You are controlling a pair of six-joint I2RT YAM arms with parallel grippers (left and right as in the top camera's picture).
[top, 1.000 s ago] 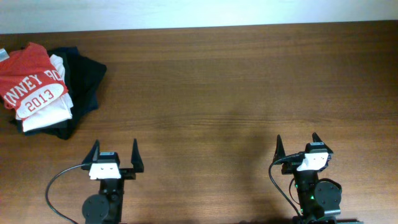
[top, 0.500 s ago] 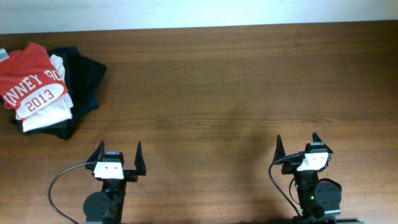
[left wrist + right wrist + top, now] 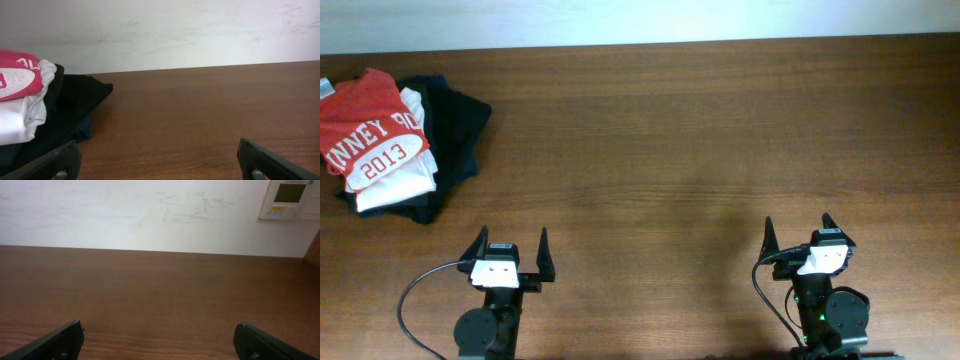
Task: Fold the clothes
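The orange-red T-shirt (image 3: 368, 125) with white lettering and "2013" lies folded on top of a pile at the table's far left. Its edge shows in the left wrist view (image 3: 17, 75) at the left. My left gripper (image 3: 509, 245) is open and empty near the front edge, well in front and to the right of the pile. Its fingers frame bare table in the left wrist view (image 3: 159, 160). My right gripper (image 3: 797, 229) is open and empty at the front right, over bare wood in the right wrist view (image 3: 159, 339).
Under the T-shirt lies a white folded garment (image 3: 398, 180) on dark folded garments (image 3: 455, 125). They also show in the left wrist view, the white one (image 3: 20, 117) over the dark ones (image 3: 75, 107). A white wall (image 3: 150, 215) with a control panel (image 3: 291, 199) backs the table.
My left gripper shifted slightly to the right between one second ago and half a second ago, then stayed still. The right arm and the pile have not moved.
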